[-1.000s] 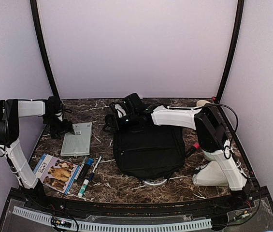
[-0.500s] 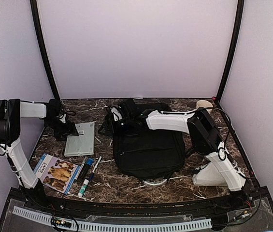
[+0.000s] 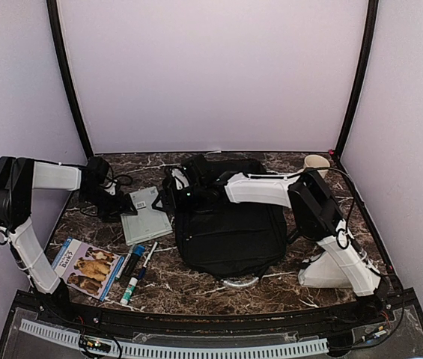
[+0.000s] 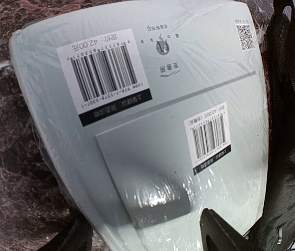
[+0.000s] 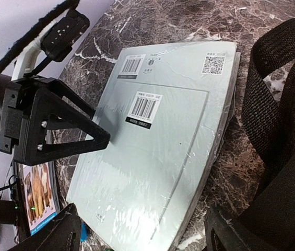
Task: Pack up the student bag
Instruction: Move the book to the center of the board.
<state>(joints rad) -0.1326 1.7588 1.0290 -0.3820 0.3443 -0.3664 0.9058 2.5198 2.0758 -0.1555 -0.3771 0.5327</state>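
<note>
Early days, nothing visibly packed. Loose at front left: dog book (image 3: 85,268), pens (image 3: 138,263). Further in, left gripper (image 3: 112,202) with fingers spread over the grey book (image 3: 145,217), grasp unclear. Centre: bag (image 3: 230,233) flat on the table (image 3: 271,288), just beside that book. At its far-left corner, right gripper (image 3: 175,196) released, empty.

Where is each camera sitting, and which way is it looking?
Top: high behind the arms, looking down at the table; the left arm and right arm show.
Left wrist: on the left arm, looking down at the book; its own jaws at the bottom edge.
Right wrist: on the right arm, looking left across the book toward the left jaws; its own jaws at the bottom corners.
Shared: all three see the book and the bag.
</note>
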